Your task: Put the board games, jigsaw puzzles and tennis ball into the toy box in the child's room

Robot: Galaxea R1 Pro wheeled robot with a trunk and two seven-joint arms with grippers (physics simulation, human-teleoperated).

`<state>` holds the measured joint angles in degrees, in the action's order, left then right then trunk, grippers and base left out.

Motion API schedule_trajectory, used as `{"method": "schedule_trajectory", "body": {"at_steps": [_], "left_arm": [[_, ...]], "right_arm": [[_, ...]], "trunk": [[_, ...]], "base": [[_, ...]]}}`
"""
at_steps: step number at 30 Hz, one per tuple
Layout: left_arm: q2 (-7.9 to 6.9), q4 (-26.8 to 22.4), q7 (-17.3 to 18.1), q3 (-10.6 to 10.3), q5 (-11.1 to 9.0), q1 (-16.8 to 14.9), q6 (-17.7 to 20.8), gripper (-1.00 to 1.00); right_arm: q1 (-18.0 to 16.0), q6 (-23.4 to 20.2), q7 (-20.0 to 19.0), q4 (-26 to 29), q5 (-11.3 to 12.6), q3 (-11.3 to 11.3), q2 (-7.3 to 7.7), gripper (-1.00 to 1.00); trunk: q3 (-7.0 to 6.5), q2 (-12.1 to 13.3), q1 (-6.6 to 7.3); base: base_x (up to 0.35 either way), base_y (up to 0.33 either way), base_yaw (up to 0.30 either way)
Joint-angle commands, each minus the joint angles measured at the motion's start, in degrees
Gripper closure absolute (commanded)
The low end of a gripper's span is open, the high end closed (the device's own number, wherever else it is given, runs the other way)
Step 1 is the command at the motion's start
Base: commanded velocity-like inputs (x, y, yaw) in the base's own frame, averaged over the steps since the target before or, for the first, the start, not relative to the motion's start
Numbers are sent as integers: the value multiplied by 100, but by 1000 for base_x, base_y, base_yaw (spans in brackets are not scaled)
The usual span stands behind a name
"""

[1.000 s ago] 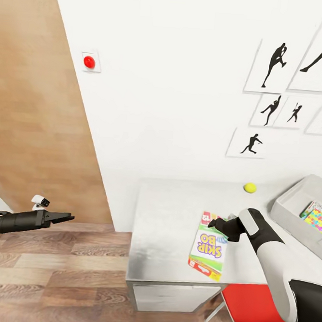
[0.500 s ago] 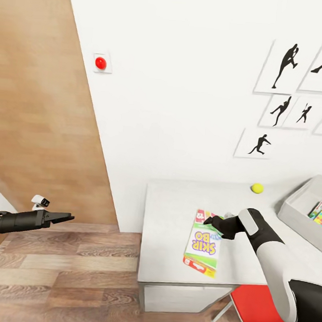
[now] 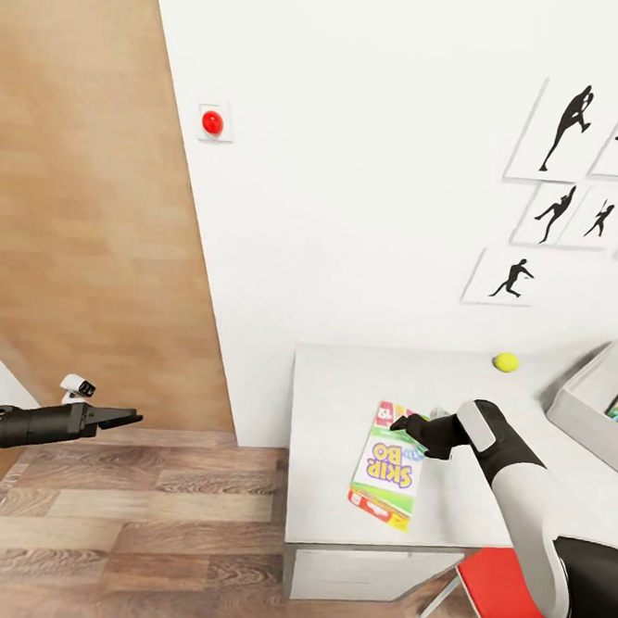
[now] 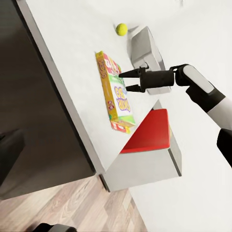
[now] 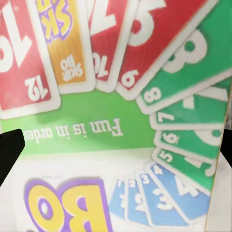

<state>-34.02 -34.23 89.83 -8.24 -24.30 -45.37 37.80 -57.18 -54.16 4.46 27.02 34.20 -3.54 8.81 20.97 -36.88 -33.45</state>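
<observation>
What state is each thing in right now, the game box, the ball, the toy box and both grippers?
Board game: lying flat on the table, not gripped.
Tennis ball: resting on the table near the wall.
Toy box: open, colourful items inside.
Right gripper: fingers open above the board game.
Left gripper: away over the floor, state unclear.

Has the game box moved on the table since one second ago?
Yes. The game box slid left, away from the ball, toward the left edge of the table.

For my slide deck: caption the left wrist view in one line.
Right hand open above the Skip-Bo board game on the table, tennis ball beyond.
</observation>
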Motion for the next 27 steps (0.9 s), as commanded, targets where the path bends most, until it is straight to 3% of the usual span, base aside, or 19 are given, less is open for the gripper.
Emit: {"method": "schedule_trajectory", "body": {"at_steps": [1, 27], "left_arm": [[-8, 4, 17, -37, -32, -7, 61, -100], [-8, 4, 17, -37, -31, -7, 61, -100]], "right_arm": [[-4, -25, 46, 6, 52, -18, -3, -100], [-4, -24, 46, 13, 51, 51, -23, -100]], "trunk": [[8, -7, -2], [8, -7, -2]], "base": [[0, 227, 0], [5, 142, 0]]}}
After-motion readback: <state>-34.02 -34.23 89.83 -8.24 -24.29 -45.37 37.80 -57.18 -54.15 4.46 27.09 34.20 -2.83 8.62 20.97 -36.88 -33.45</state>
